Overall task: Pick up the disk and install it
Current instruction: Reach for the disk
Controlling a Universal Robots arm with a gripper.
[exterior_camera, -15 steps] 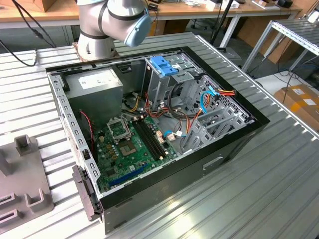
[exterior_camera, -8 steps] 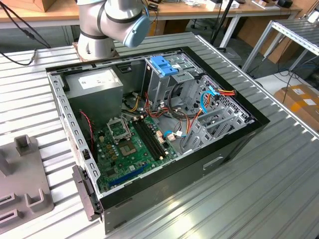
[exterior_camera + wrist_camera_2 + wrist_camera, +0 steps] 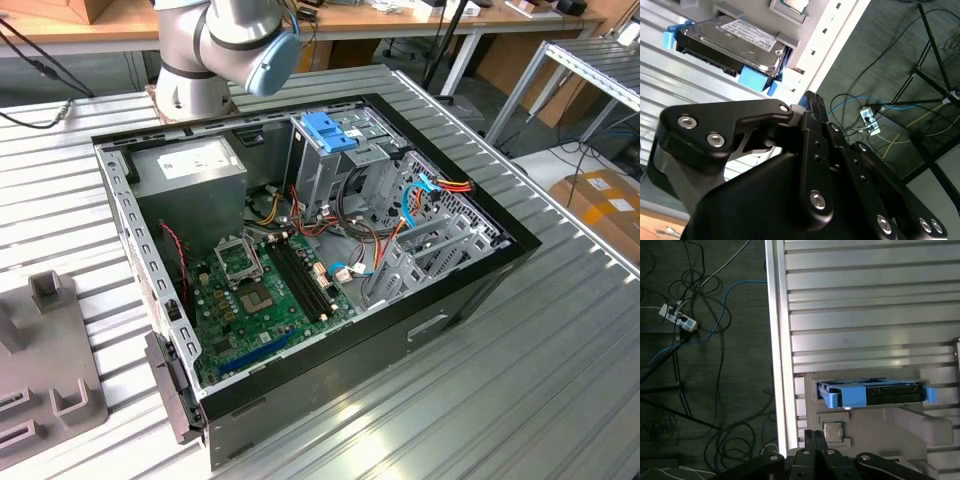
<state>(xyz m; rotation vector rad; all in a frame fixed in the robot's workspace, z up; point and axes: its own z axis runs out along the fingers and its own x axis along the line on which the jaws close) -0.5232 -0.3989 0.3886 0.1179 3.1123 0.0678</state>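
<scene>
1. Two jaws of the gripper [image 3: 813, 438] look pressed together with nothing held, as I read the first wrist view.
2. Apart from it, the disk [image 3: 870, 392] lies in a grey fixture [image 3: 900, 422] on the ribbed table [image 3: 865, 300], near the table's edge.
3. Exterior view: open PC case [image 3: 300, 230].

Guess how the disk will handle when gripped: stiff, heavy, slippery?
The disk looks rigid, with a metal body: probably no flex, fairly heavy for its size. Flat, so unlikely to roll. Its blue rails are plastic, perhaps slippery, and it sits in a grey fixture, so it may drag on lifting.
</scene>
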